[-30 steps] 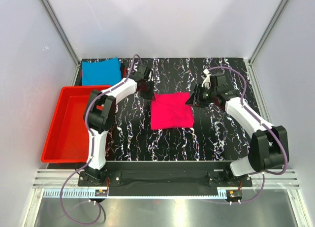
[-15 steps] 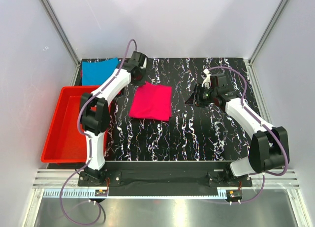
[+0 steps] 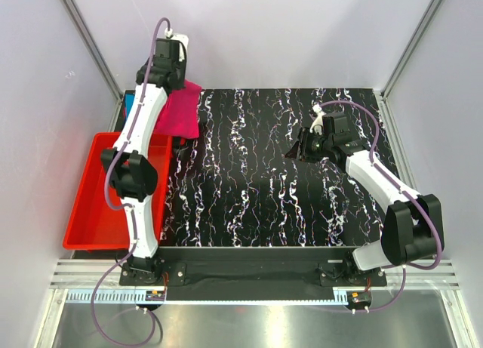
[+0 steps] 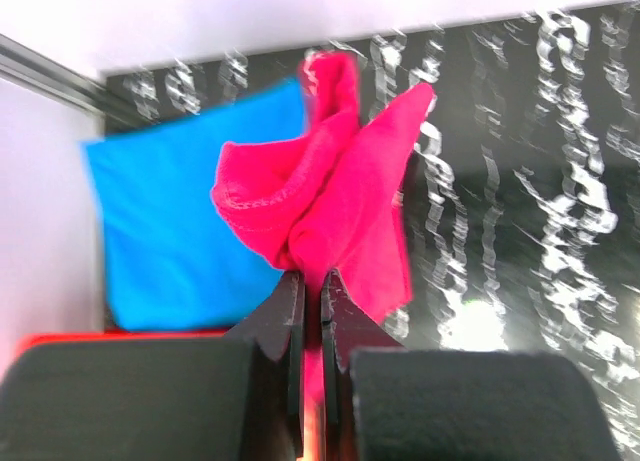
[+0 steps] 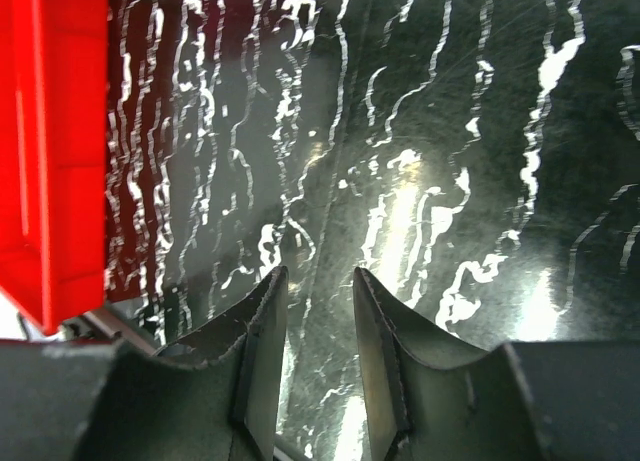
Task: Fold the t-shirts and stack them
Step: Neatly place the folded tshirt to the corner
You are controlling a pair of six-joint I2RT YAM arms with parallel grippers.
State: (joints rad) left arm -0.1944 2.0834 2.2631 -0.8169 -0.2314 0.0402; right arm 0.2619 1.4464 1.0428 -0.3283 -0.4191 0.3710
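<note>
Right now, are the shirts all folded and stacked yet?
Nearly. The blue shirt lies folded flat at the far left corner of the table. The left gripper is shut on the pink shirt, which hangs bunched over the blue one. Left to do: lay it neatly on top. The right gripper is open and holds nothing.

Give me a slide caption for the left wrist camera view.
Left claw shut on the bunched pink t-shirt, the flat blue t-shirt lying beyond it on the black marbled table.
</note>
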